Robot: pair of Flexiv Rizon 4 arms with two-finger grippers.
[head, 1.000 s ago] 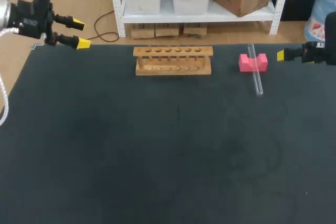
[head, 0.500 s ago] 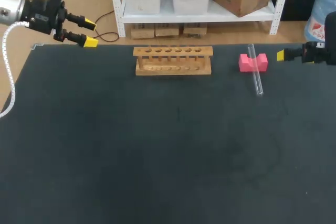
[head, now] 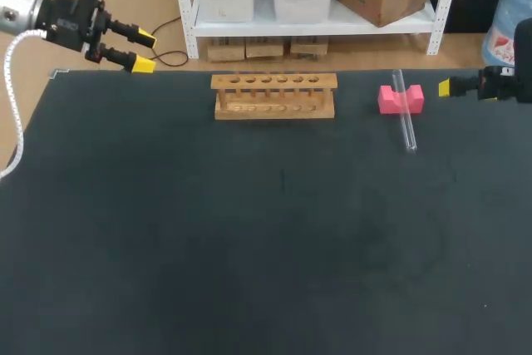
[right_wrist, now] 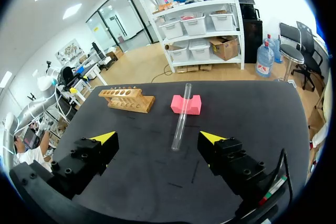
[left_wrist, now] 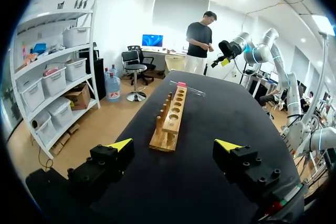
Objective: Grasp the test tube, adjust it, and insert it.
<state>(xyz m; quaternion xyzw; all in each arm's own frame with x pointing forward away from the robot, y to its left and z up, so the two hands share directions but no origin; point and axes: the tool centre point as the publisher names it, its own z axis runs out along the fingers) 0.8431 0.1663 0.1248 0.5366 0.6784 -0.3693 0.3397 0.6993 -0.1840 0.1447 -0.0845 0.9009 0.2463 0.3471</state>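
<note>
Left gripper [head: 145,51] has its two yellow-tipped fingers spread wide. It holds nothing and touches nothing. It hangs over the far corner of the dark table [head: 249,230]. In the left wrist view the wooden rack [left_wrist: 173,114] stands straight ahead of this gripper, end-on and well apart from it, with its row of holes running away from the fingers. The test tube [left_wrist: 187,88] lies farther off, past the rack's far end.

Right gripper [right_wrist: 157,137] is also spread wide, with nothing between its fingers. The tube lies just ahead of it, on a line between the two fingers but not touching either. The tube's far part rests in the notch of a pink block [right_wrist: 191,104], and its near end rests on the table, pointing toward the gripper. The rack stands off to one side of this gripper, beyond the tube.

Compared with a second ago, the left gripper has moved along the table's far edge toward the rack, with only a small shift in the last half second. The right gripper, tube, block and rack have not moved.
</note>
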